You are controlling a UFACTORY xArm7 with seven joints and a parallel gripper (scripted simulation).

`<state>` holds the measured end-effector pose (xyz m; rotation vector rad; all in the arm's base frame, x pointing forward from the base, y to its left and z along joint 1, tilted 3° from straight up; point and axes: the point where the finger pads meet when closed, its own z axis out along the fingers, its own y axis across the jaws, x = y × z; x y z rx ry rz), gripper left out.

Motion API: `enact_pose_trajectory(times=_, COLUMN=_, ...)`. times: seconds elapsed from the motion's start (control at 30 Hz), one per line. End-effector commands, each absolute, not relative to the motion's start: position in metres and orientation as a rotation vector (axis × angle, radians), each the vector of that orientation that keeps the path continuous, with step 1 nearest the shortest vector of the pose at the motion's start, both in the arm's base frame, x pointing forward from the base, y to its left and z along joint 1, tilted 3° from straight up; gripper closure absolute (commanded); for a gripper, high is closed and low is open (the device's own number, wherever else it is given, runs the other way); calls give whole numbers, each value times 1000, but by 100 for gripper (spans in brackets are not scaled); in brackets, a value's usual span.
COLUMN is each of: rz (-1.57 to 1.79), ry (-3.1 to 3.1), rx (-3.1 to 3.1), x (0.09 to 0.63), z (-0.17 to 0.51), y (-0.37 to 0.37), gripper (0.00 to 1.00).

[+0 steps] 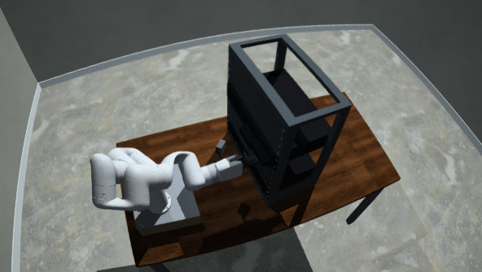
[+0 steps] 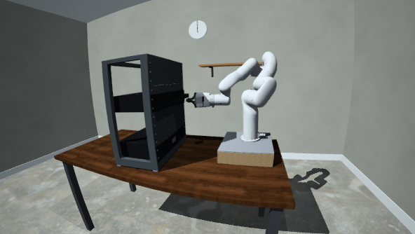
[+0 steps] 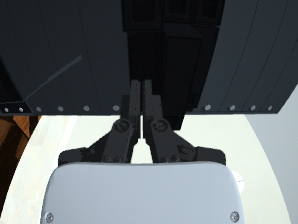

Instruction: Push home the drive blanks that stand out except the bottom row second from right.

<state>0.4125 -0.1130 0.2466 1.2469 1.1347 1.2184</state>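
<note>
the gripper (image 3: pixel 141 104) was shut tight with nothing in it, its tips right at the blanks on the chassis (image 2: pixel 167 99) front. a hard or crooked push could have slid or tipped the rack (image 2: pixel 106 101), or hit the wrong blank.

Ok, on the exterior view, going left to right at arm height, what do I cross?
Rack → hand, shut and empty, tips at the rack's front → white arm → its grey base block, lower down on the table.
</note>
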Motion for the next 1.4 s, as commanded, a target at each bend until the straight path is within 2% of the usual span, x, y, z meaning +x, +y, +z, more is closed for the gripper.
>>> enact_pose_trajectory(times=0.0, rz=1219, ry=1136, rx=1249, x=383, z=249, y=-113, gripper=100)
enact_pose_trajectory(times=0.23, rz=1219, ry=1136, rx=1249, x=356, z=248, y=-111, gripper=100)
enact_pose_trajectory(times=0.87, rz=1219, ry=1136, rx=1249, x=346, z=277, y=-112, gripper=100)
enact_pose_trajectory(times=1.37, rz=1219, ry=1136, rx=1249, x=399, z=278, y=-115, gripper=100)
